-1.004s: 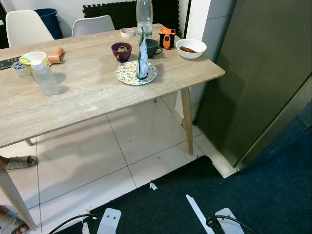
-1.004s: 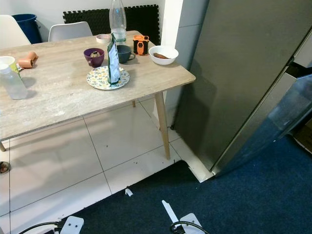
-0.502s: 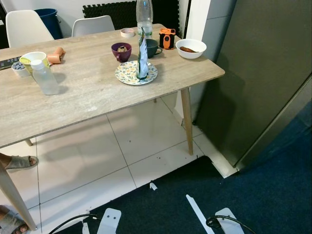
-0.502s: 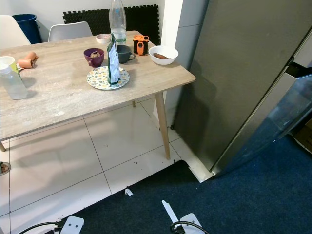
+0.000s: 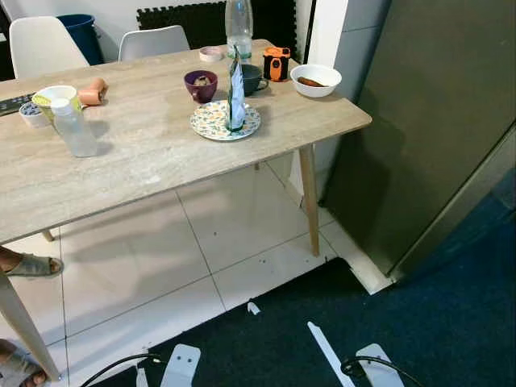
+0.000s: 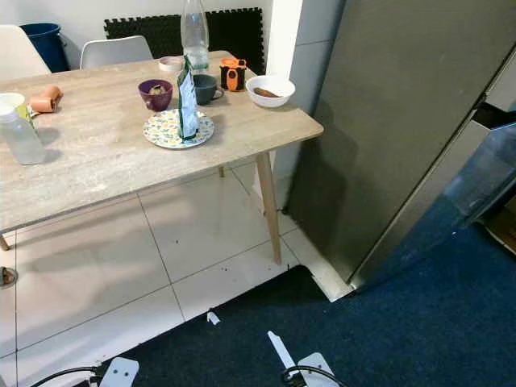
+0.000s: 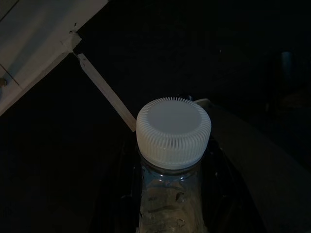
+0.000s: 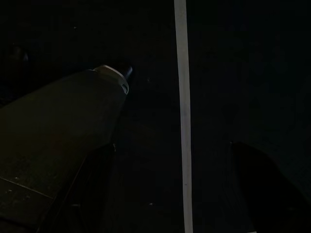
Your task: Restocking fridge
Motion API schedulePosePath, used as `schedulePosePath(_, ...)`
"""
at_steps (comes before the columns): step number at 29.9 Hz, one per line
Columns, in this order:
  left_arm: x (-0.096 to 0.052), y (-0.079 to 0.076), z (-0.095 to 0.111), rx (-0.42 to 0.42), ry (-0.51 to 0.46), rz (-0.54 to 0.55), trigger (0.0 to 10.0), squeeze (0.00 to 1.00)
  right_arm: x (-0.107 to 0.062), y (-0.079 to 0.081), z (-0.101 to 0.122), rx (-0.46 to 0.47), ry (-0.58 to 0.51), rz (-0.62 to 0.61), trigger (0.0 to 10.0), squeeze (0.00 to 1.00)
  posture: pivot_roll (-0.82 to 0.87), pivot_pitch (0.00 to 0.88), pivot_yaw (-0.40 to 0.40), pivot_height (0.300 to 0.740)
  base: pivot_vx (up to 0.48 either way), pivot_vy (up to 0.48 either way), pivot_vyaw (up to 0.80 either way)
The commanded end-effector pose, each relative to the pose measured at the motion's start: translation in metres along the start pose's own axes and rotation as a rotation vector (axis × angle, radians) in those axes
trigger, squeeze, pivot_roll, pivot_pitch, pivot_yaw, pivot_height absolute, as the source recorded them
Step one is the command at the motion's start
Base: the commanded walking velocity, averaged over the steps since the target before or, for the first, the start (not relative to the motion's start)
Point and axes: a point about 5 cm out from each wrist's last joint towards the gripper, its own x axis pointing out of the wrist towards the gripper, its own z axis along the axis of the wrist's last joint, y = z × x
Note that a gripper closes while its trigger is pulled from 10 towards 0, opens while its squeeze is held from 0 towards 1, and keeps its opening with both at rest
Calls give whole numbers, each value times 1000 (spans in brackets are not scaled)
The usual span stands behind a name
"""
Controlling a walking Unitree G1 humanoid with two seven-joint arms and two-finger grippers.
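Note:
My left gripper [image 7: 170,199] is shut on a clear plastic bottle [image 7: 173,132] with a ribbed white cap, its black fingers on either side of the neck, hanging low over the dark carpet. My right gripper [image 8: 177,187] hangs open over the same carpet with nothing between its fingers. The tall grey fridge [image 5: 435,121] stands at the right, beside the table's corner. On the wooden table [image 5: 145,161] are a tall clear bottle [image 5: 239,24], a green-and-white pouch [image 5: 235,89] upright on a patterned plate [image 5: 211,122], and a small clear bottle [image 5: 74,127].
A purple bowl [image 5: 200,83], dark mug [image 5: 251,78], orange object [image 5: 276,63] and white bowl [image 5: 315,80] crowd the table's far right corner. A person's sandalled foot [image 5: 28,264] rests under the table at the left. A white strip [image 5: 326,351] lies on the blue carpet.

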Motion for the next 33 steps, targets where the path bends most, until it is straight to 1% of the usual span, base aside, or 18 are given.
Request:
schedulePosePath(1, 0, -19, -8, -13, 29, -65, 10000, 0, 0, 10, -10, 16, 37, 39, 10000, 0, -30, 107, -37, 740, 0, 0, 0)
schedulePosePath(33, 0, -20, -9, -11, 33, -65, 10000, 0, 0, 10, -10, 25, 37, 37, 10000, 0, -30, 110, -37, 740, 0, 0, 0)
